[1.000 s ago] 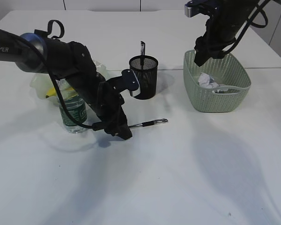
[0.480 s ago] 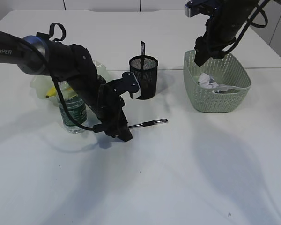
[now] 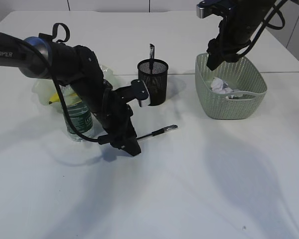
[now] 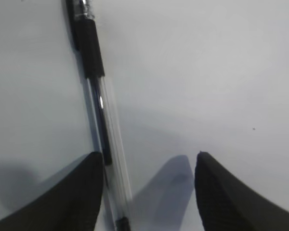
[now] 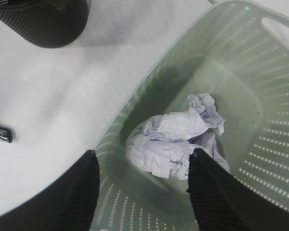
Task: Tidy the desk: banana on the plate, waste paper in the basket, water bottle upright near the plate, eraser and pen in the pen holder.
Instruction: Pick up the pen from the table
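Observation:
A clear-barrelled pen with a black grip lies on the white table. In the left wrist view the pen runs along the inside of the left finger. My left gripper is open, low over the pen's near end, straddling it. My right gripper is open and empty above the green basket, which holds crumpled waste paper. The black mesh pen holder has a dark stick in it. The water bottle stands upright by the plate with the banana. No eraser shows.
The left arm crosses in front of the bottle and plate. The pen holder stands just behind the pen, the basket to its right. The pen's tip shows at the left edge of the right wrist view.
My left gripper has dropped slightly lower over the pen's near end, and the pen has shifted a little. The right arm has not moved.

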Motion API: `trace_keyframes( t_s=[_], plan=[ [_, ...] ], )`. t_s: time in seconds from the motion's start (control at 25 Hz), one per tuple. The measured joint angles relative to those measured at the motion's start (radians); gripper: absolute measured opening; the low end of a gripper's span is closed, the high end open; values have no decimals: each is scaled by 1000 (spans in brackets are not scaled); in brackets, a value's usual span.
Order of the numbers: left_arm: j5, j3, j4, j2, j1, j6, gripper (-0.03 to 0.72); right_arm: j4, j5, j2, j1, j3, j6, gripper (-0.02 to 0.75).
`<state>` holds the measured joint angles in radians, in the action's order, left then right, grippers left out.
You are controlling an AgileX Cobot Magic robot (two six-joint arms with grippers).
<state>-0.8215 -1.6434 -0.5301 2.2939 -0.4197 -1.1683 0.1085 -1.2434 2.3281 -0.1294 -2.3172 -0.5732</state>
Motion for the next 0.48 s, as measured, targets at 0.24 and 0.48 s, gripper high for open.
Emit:
trace_keyframes(
  t_s=[0.24, 0.48],
  plan=[
    [-7, 0, -2, 0, 0, 0, 423, 0, 0, 0, 0, 0, 0, 442],
    [-2, 0, -3, 0, 0, 8, 422, 0, 0, 0, 0, 0, 0, 442]
  ],
)
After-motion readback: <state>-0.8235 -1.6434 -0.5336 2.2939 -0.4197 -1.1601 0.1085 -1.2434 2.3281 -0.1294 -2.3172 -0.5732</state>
